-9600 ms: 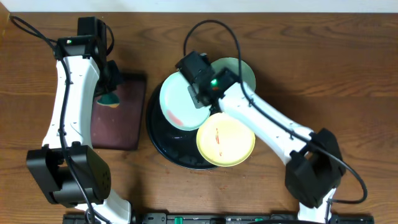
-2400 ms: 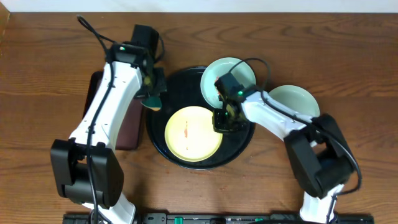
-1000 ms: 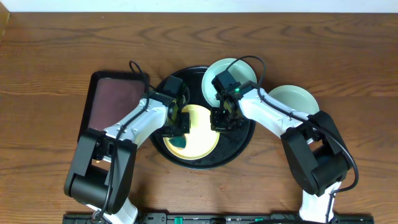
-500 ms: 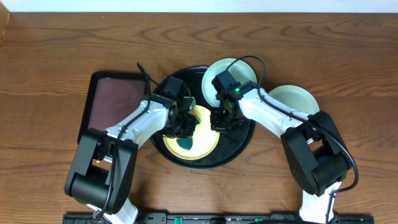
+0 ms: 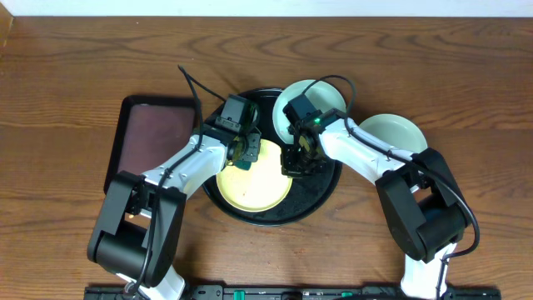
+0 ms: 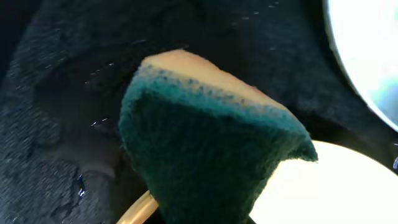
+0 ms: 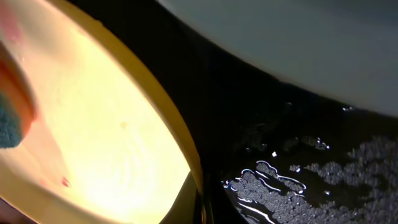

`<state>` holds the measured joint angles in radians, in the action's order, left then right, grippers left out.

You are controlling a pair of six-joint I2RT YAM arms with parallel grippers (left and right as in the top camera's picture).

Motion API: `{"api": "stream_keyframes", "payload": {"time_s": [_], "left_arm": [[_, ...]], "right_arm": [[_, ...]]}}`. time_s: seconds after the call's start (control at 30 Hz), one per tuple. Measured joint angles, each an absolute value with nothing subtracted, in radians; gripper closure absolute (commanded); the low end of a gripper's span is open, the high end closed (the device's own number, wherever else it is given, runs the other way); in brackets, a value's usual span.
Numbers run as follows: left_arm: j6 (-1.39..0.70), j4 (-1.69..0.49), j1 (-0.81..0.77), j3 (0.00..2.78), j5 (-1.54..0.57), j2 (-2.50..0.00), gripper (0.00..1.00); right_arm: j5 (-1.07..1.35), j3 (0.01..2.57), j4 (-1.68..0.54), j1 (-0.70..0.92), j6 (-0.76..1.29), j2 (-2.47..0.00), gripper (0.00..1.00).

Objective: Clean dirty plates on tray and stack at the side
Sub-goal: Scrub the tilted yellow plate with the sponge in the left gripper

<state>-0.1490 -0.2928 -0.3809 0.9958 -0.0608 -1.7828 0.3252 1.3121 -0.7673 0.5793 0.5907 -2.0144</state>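
Your left fingers (image 5: 239, 152) pinched sponge (image 6: 211, 155) at far rim of yellow plate (image 5: 258, 179); right fingers (image 5: 297, 160) pressed together at its right rim. Hard scrub risked skidding plate over wet black tray (image 5: 321, 187).

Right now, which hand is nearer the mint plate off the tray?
Right. The right hand sits at the right edge of the yellow plate, left of that mint plate; the left hand, holding the sponge, is farther left.

Wooden table (image 5: 67, 75), black tray (image 5: 316, 200), brown tray (image 5: 150, 137), mint plate (image 5: 400, 133)
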Motion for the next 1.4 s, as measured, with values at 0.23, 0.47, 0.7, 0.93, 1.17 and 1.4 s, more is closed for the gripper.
{"api": "stream_keyframes", "payload": {"time_s": [0.23,0.47,0.7,0.93,1.17,1.4], "left_arm": [[-0.149,-0.472,-0.380,1.000,-0.027,-1.782,0.93],[-0.134,-0.609,-0.371,1.003,-0.174,-1.769,0.92],[-0.102,-0.640,-0.371,0.993,-0.370,-1.775,0.93],[-0.098,-0.574,-0.371,0.991,-0.391,-1.779,0.93],[-0.096,-0.466,-0.374,0.992,-0.262,-1.779,0.92],[-0.096,-0.315,-0.374,0.991,-0.108,-1.779,0.92]], "right_arm": [[0.325,1.312,-0.767,0.579,0.591,-2.015,0.99],[0.325,1.313,-0.767,0.579,0.591,-2.015,0.99],[0.325,1.313,-0.767,0.579,0.591,-2.015,0.99],[0.325,1.313,-0.767,0.579,0.591,-2.015,0.99],[0.325,1.313,-0.767,0.579,0.591,-2.015,0.99],[0.325,1.313,-0.767,0.579,0.591,-2.015,0.99]]}}
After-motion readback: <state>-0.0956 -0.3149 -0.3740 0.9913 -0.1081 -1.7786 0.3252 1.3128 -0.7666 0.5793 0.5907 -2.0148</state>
